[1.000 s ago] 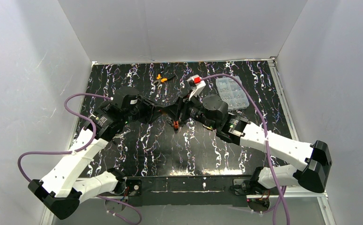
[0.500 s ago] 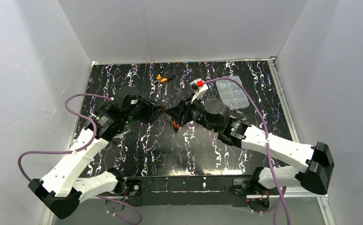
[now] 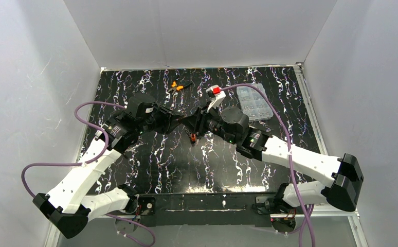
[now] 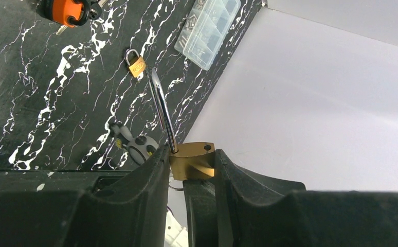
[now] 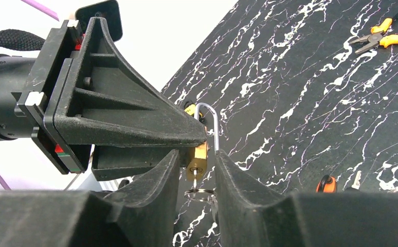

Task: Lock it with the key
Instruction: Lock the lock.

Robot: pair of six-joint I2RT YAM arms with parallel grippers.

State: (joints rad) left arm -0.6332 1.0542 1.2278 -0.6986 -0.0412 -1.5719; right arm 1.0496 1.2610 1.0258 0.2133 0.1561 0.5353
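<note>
While the left pincer [image 4: 191, 165] pinches the padlock [image 4: 194, 158], the spread right pincer [image 5: 197, 158] straddles the end carrying its key ring [image 5: 197, 194].

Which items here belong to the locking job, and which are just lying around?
Job: brass padlock, clamped in left end effector; key ring under it, inside right end effector.
Lying about: orange pliers, clear parts box, small padlock, orange-tagged key.

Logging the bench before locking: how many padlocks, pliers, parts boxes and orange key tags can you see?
Padlocks: 2 (large padlock, small padlock)
Pliers: 1
Parts box: 1
Orange key tag: 1
Total: 5
</note>
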